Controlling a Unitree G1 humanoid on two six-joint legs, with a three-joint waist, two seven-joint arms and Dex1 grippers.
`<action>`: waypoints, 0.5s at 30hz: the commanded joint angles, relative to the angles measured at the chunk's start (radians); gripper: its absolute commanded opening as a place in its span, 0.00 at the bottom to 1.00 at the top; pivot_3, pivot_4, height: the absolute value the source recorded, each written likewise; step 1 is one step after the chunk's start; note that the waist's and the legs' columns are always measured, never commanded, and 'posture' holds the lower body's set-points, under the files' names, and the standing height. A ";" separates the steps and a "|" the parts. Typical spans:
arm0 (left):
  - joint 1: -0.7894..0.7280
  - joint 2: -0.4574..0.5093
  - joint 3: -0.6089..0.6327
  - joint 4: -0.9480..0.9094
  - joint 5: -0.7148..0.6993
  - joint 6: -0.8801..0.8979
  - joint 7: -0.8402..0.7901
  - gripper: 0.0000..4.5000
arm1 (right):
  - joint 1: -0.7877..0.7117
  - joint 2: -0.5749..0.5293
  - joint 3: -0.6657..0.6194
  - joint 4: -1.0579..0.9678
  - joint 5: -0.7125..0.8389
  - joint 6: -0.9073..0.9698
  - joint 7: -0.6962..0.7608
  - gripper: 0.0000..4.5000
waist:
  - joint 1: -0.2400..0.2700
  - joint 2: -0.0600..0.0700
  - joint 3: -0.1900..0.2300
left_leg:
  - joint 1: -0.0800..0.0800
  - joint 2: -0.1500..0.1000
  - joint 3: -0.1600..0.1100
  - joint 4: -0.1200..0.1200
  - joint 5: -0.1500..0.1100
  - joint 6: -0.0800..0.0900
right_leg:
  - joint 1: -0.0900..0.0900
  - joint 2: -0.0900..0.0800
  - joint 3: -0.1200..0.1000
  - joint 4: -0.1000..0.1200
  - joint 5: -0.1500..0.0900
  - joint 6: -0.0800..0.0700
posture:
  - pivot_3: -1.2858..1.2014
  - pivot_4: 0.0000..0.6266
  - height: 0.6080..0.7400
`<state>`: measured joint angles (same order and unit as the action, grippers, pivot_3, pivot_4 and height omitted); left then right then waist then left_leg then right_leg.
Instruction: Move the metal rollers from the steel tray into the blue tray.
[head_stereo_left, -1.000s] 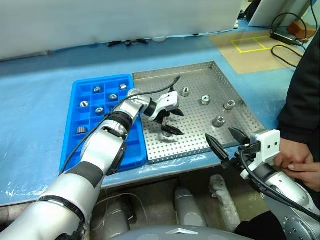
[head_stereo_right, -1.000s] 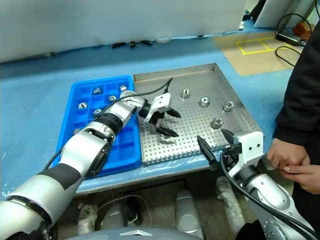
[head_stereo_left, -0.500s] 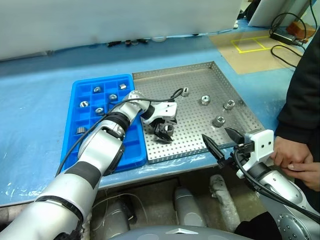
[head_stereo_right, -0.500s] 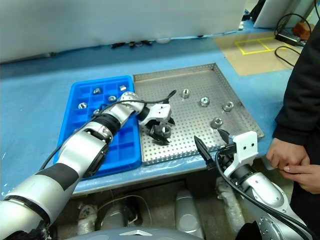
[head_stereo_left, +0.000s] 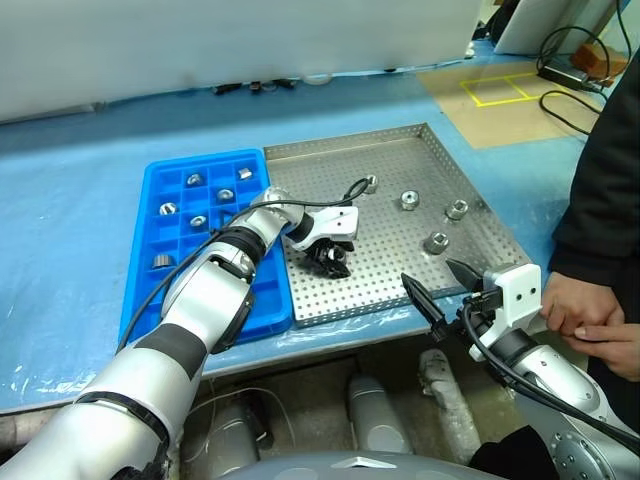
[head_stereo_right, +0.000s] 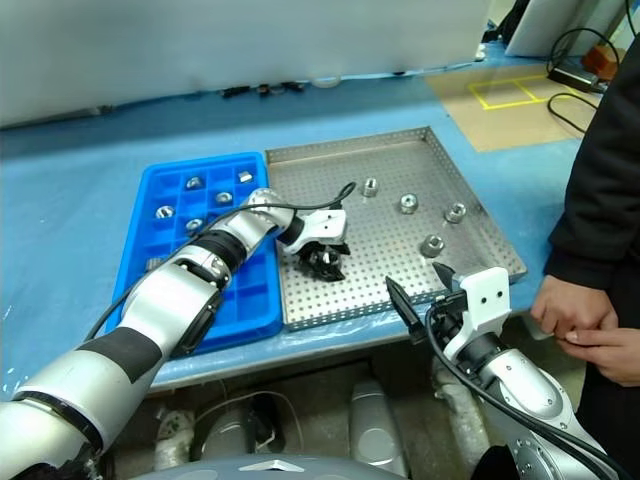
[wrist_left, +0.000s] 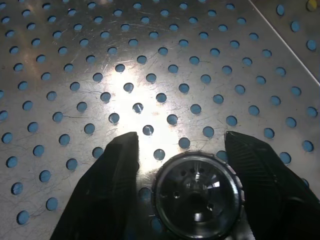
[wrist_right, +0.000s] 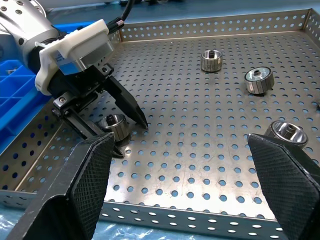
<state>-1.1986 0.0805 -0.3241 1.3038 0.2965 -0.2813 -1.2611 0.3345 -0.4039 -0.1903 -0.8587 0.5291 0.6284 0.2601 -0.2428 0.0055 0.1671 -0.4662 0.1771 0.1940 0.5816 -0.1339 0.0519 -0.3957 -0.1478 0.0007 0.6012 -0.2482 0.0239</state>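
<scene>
The steel tray (head_stereo_left: 390, 275) lies on the blue table, and the blue tray (head_stereo_left: 175, 285) sits against its left side with several metal rollers (head_stereo_left: 169, 208) in its far compartments. My left gripper (head_stereo_left: 331, 262) points down at the steel tray's near left part. Its fingers (wrist_left: 122, 165) stand on either side of one upright roller (wrist_left: 197, 196), with a small gap on one side. The same roller (wrist_right: 116, 125) shows between those fingers in the right wrist view. Several more rollers (head_stereo_left: 410, 200) stand on the tray's right half. My right gripper (head_stereo_left: 442, 290) hangs open off the tray's near edge.
A person in a black sleeve stands at the right, with hands (head_stereo_left: 585, 320) close to my right arm. Cables (head_stereo_left: 575, 70) and yellow floor tape (head_stereo_left: 500, 88) lie at the far right. A black cable (head_stereo_left: 310, 205) runs along my left forearm over the tray.
My left gripper came down over the roller and its fingers narrowed from wide open to close around it. The right gripper stayed open in place.
</scene>
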 joint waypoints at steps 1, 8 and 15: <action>0.010 0.022 -0.025 0.003 0.033 -0.010 -0.014 0.61 | 0.003 0.002 0.001 -0.006 -0.011 -0.033 0.008 1.00 | -0.005 0.000 0.000 | 0.002 0.000 0.000 0.000 0.000 0.000 | 0.002 0.000 0.000 0.000 0.000 0.000 | 0.22 0.24 1.00; 0.013 0.045 -0.016 -0.002 0.021 -0.019 -0.042 0.39 | -0.011 0.003 0.017 0.018 -0.022 -0.052 0.021 1.00 | -0.033 -0.001 0.000 | 0.011 0.000 -0.001 -0.001 0.000 0.000 | 0.010 0.000 0.000 -0.003 -0.001 0.001 | 0.23 0.24 1.00; -0.033 0.045 0.083 -0.029 -0.082 0.011 -0.107 0.39 | -0.044 -0.025 0.022 0.035 -0.009 -0.058 0.072 1.00 | -0.047 -0.001 0.000 | 0.008 -0.002 -0.001 -0.004 -0.001 0.001 | 0.010 -0.001 -0.001 -0.010 0.000 0.000 | 0.24 0.24 1.00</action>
<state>-1.1960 0.1197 -0.2748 1.3038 0.2549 -0.2711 -1.3450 0.3011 -0.4172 -0.1646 -0.8002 0.5102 0.5893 0.3124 -0.2901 0.0048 0.1674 -0.4589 0.1742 0.1929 0.5777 -0.1355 0.0537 -0.3854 -0.1494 -0.0004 0.5905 -0.2483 0.0241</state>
